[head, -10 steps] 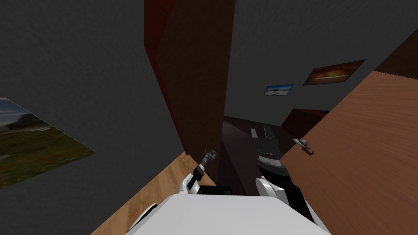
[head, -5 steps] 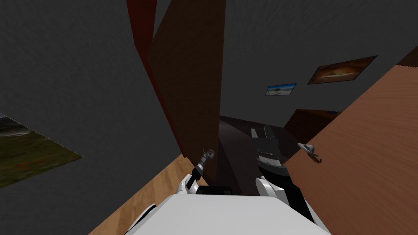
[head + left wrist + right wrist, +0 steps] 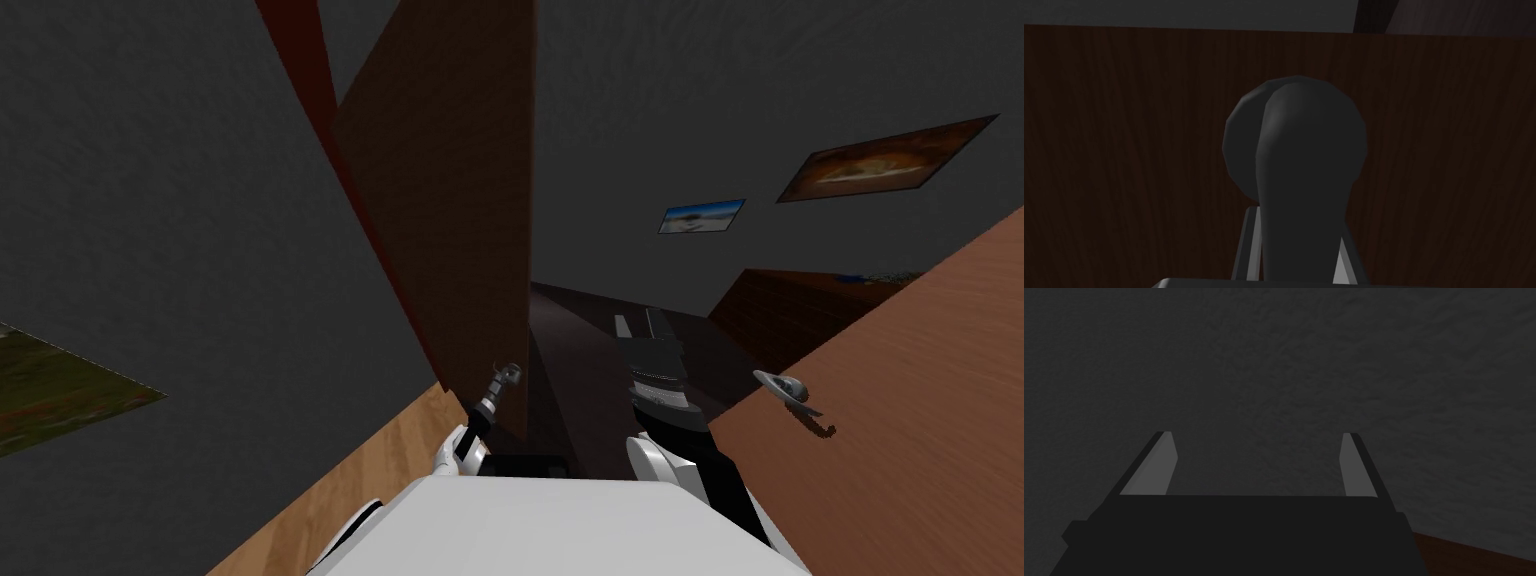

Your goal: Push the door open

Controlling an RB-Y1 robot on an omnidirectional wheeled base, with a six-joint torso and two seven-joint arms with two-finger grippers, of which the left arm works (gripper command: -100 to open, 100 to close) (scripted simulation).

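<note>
Our left end effector (image 3: 1295, 225) pinches the dark lever handle (image 3: 1304, 150), giving us purchase to drive the dark brown door (image 3: 450, 200), which stands ajar just ahead. Our right end effector (image 3: 1256, 435) is spread, idle. Doors, two: a lighter door (image 3: 900, 420) flanks our right. Two pictures (image 3: 700, 215) hang beyond.

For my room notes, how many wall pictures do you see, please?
3: green landscape at left; small blue picture and brown picture on the far wall; others may be hidden.
</note>
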